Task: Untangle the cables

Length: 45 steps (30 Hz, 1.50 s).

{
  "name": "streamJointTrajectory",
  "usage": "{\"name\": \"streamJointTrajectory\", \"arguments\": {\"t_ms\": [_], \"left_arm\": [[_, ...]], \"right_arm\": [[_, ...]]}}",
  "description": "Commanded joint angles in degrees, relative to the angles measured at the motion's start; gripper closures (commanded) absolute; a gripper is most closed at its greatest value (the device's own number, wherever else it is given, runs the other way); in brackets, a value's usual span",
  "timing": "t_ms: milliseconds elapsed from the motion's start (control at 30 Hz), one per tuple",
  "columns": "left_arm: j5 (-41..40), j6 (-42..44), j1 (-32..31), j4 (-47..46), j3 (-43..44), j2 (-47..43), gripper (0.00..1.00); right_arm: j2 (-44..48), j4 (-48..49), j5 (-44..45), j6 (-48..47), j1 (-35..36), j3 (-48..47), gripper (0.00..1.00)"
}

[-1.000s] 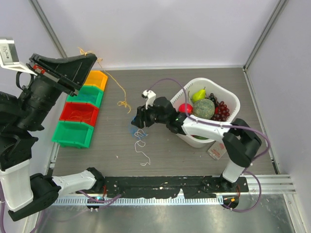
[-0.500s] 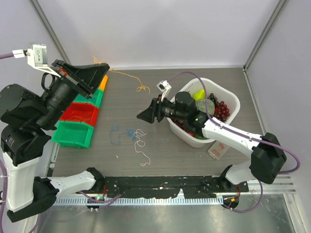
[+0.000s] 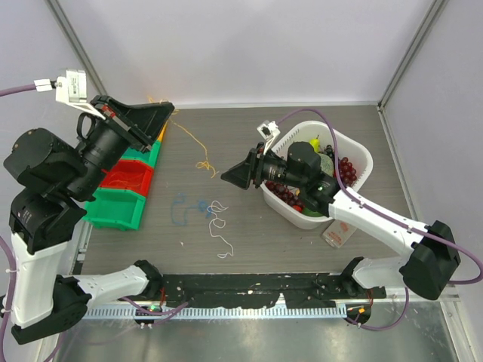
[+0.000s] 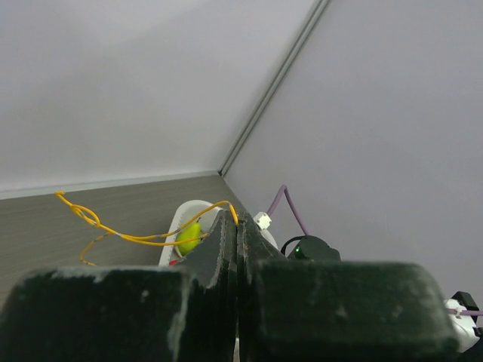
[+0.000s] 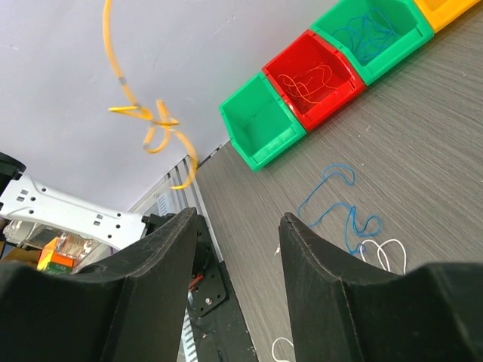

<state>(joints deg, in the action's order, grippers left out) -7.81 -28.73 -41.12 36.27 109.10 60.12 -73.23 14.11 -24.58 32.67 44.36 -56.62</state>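
Note:
My left gripper is raised at the back left, shut on the orange cable, which dangles from its tips down to a small curl above the table. In the left wrist view the closed jaws pinch that orange cable. The blue cable and the white cable lie loose on the table, touching at one spot. My right gripper hovers open and empty to the right of them. Its wrist view looks between its open jaws at the blue cable, white cable and hanging orange cable.
A row of bins stands along the left edge: a green bin, a red bin holding thin wires, and another green bin holding blue wires. A white basket of fruit sits at the right, with a small packet in front of it.
My right gripper has drawn back up and to the right. The left gripper has lifted the orange cable free; blue and white cables stay on the table.

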Motion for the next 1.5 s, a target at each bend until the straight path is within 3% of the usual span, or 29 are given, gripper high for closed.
{"name": "streamJointTrajectory", "arguments": {"t_ms": [0, 867, 1467], "left_arm": [[-1.2, -0.8, 0.2, -0.6, -0.9, -0.6, 1.00], [0.5, -1.5, 0.3, -1.6, -3.2, -1.1, 1.00], [2.1, -2.4, 0.2, -2.2, -3.2, -0.7, 1.00]], "right_arm": [[0.9, 1.6, -1.3, 1.2, -0.1, -2.4, 0.47], [-2.9, 8.1, -2.8, 4.3, -0.5, -3.2, 0.51], [-3.1, 6.7, 0.9, 4.3, -1.0, -2.6, 0.52]]}}
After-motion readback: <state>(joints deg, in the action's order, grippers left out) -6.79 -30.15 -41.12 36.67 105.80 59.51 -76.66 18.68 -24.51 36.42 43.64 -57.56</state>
